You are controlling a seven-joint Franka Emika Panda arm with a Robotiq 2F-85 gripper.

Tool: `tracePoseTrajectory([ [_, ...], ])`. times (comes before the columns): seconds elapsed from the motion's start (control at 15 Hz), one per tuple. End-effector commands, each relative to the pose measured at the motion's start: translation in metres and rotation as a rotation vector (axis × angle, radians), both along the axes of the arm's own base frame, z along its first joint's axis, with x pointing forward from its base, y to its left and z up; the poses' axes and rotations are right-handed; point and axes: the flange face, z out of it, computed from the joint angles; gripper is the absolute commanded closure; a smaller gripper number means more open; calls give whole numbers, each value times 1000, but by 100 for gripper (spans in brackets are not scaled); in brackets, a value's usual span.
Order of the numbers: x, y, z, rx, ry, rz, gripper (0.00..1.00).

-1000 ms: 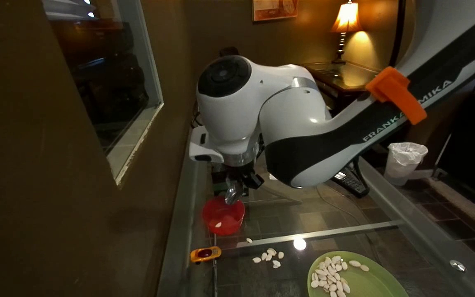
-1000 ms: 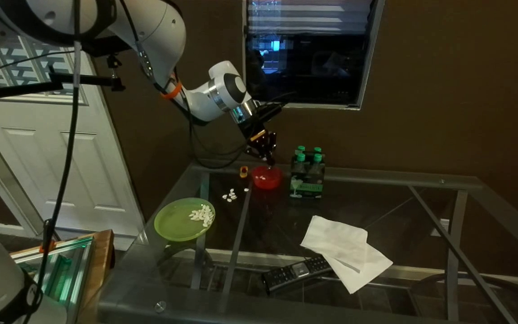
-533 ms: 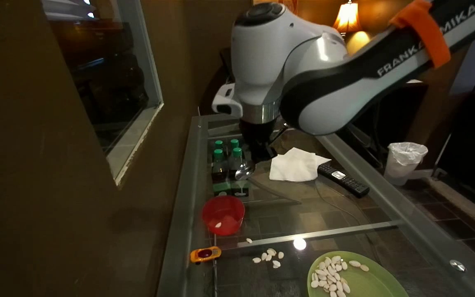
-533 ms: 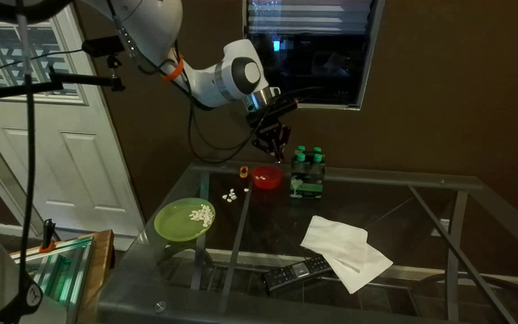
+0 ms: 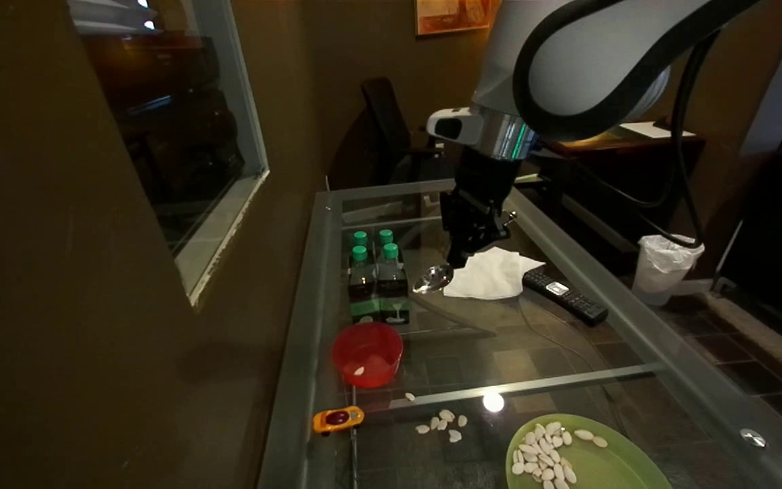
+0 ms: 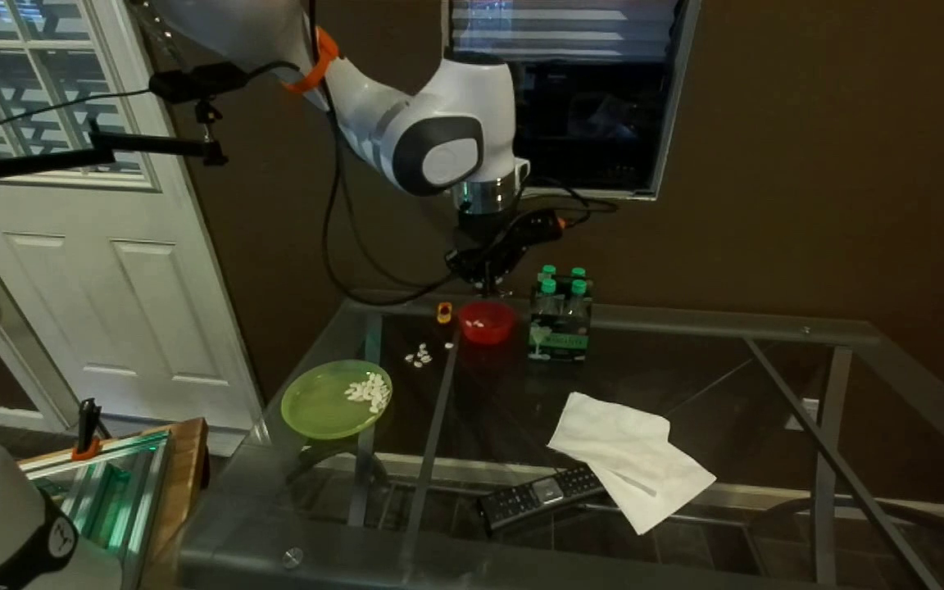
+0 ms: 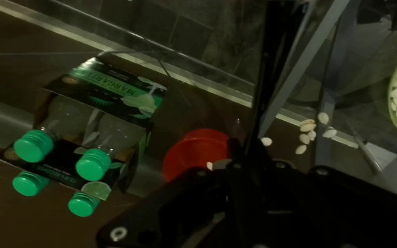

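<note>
Metal spoon (image 5: 434, 278) in tight jaws, bottle carton (image 7: 109, 82) close by

At upper centre in an exterior view, the gripper (image 5: 459, 257) hangs above the glass-topped table (image 5: 301, 390), jaws narrowed around the spoon's handle, the scooping end tilting out to the lower left. In the wrist view the fingertips overlap the edge of the red bowl (image 7: 193, 148).

The slim handle could twist in the grip if the spoon struck the bowl's rim. Whether it carries anything cannot be told; a load might spill with more tilt. A low sideways swing could topple the four-bottle carton just beside the bowl, or shove the bowl over smooth glass. The slack cable (image 6: 326, 233), left of centre, might snag.

The carton's green band, left half of the wrist view, reads "MARGARIT…", upside down. Key markings on the remote control (image 6: 542, 493), lower centre, are too small to read.
</note>
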Motion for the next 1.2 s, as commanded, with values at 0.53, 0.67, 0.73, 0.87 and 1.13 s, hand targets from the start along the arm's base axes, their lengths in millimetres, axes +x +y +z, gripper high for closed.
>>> tracePoseTrajectory([
  [0.53,-13,-32,-14,182,38,97,98],
  [0.67,-10,-34,-33,176,59,127,98],
  [0.73,-10,-34,-44,172,62,145,98],
  [0.87,-8,-36,-61,189,70,187,98],
  [1.13,2,-51,-97,272,78,272,98],
])
